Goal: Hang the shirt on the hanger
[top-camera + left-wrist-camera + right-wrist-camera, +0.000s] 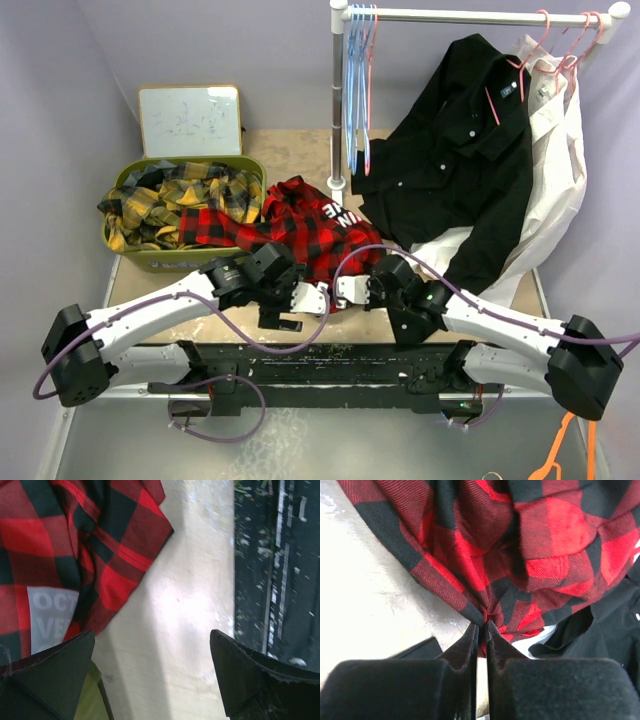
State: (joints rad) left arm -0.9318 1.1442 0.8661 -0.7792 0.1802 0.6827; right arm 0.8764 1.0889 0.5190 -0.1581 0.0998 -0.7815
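Shirt (520, 555) hem pinched in right hand (481, 625); left hand (152, 632) gapes wide

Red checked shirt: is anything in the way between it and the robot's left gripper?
No, nothing visible. The red-and-black checked flannel shirt lies just ahead of the open left gripper, with only bare beige table between them.

- Top view, shirt (300, 225): white capital letters on a dark patch (345, 216) at its right side. The lower line reads roughly "INE". The line above is partly folded under and cannot be read.
- Left wrist view, same shirt (50, 540): pale grey panel (52, 617) with lighter block letters in two lines, "OCT" over "VE". Both lines are cut off at the right by a fold of cloth.
- Whiteboard (190, 120): faint handwritten marks, illegible.
- Black shirt (450, 160): small white tag (507, 92) on the chest, too small to read.
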